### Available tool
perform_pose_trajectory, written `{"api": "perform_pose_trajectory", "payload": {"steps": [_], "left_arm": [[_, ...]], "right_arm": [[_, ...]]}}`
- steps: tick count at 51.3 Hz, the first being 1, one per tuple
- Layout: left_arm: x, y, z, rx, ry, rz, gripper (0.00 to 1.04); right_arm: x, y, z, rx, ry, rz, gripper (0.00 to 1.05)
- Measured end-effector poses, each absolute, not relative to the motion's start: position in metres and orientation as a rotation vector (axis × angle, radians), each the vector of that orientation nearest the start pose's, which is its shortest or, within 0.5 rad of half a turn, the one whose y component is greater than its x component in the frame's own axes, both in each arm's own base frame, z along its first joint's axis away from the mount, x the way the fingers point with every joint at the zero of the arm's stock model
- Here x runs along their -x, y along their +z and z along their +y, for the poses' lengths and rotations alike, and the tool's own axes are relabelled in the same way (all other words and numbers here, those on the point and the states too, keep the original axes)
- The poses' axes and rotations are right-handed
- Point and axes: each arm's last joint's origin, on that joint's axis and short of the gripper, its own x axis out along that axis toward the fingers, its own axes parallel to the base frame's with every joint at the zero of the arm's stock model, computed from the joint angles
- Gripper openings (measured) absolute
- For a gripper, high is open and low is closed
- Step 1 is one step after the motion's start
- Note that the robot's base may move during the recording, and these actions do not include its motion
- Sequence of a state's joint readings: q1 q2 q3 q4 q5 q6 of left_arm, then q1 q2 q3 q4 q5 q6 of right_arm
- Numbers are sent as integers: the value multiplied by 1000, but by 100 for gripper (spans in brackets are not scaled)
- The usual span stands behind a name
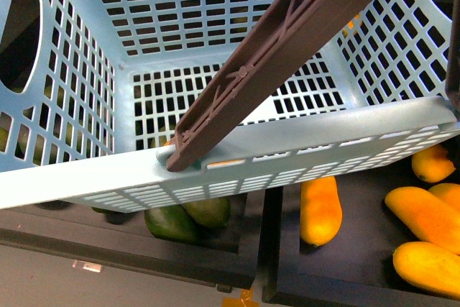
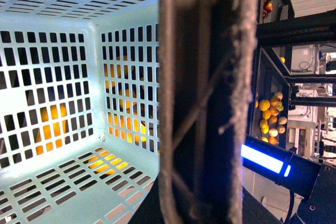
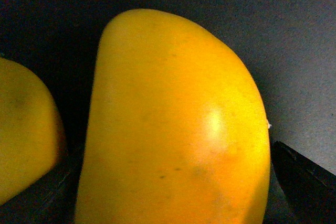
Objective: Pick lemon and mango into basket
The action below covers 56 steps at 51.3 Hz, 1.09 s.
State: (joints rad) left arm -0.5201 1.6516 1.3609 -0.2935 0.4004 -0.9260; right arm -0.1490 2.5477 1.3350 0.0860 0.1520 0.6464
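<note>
The light-teal basket [image 1: 86,177] fills the upper front view, lifted and tilted above the trays; the part of its inside that shows holds no fruit. One brown bar [image 1: 280,55] crosses it diagonally. That bar [image 2: 205,98] stands close up in the left wrist view, with my left gripper [image 2: 199,208] shut on it and its jaws mostly hidden. The mango [image 3: 173,124], smooth and yellow-orange, fills the right wrist view. My right gripper [image 3: 173,203] is shut on it, with a dark finger [image 3: 299,182] at its side. The lemon is out of view.
Under the basket are black trays: one [image 1: 215,257] with dark green fruits [image 1: 172,222], one [image 1: 345,271] with several loose mangoes [image 1: 320,210]. Another mango [image 3: 26,140] lies beside the held one. A far shelf holds small yellow and tan fruits [image 2: 270,114].
</note>
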Motion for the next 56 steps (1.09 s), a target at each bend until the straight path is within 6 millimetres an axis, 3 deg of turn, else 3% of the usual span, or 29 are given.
{"api": "perform_pose_trajectory", "payload": {"steps": [12,16,23,37,42,49,56], "left_arm": [[-317,302,-195,797,-546,969,5],[-317,302,-195,797,-546,968,5],[-317,302,-195,796,-546,968,5],[-317,302,-195,796,-546,968,5],[-317,302,-195,796,-546,968,5],[-317,302,-195,796,-546,968,5],[-317,302,-195,796,-546,968,5]], "right_arm": [[-417,-46,-68,-589,-633,995,96],[-415,-47,-68,-594,-636,989,82],[-411,-46,-71,-600,-641,985,68],[-394,-31,-76,-578,-622,976,64],[-382,-8,-81,-557,-583,941,64],[-352,53,-89,-537,-467,845,64],[-307,115,-90,-532,-348,773,64]]}}
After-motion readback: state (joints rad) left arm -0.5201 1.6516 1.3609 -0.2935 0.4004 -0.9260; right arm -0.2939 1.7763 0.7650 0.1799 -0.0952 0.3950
